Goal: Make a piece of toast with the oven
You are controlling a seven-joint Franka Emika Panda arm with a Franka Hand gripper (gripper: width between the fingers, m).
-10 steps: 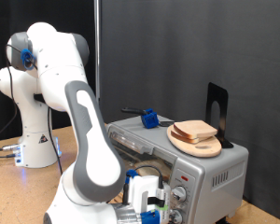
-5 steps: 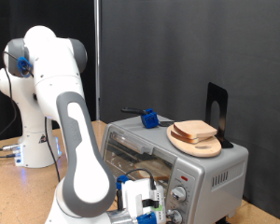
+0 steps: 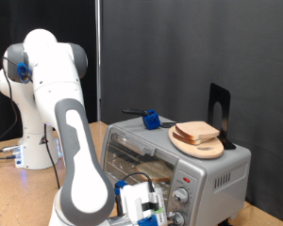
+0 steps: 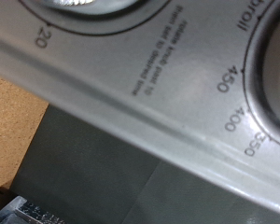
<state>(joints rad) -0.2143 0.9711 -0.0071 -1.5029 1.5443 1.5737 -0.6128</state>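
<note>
The oven (image 3: 174,165) is sitting at the exterior view's lower right, and something brownish is showing through its glass door, though whether that is the piece of toast cannot be told. Slices of bread (image 3: 198,133) are lying piled on a round wooden board (image 3: 200,145) on the oven's roof. The gripper (image 3: 153,212) is hanging just before the knobs (image 3: 183,197); whether its fingers are spread cannot be told. The wrist view is filling with the silver panel (image 4: 168,93) and dial numbers.
</note>
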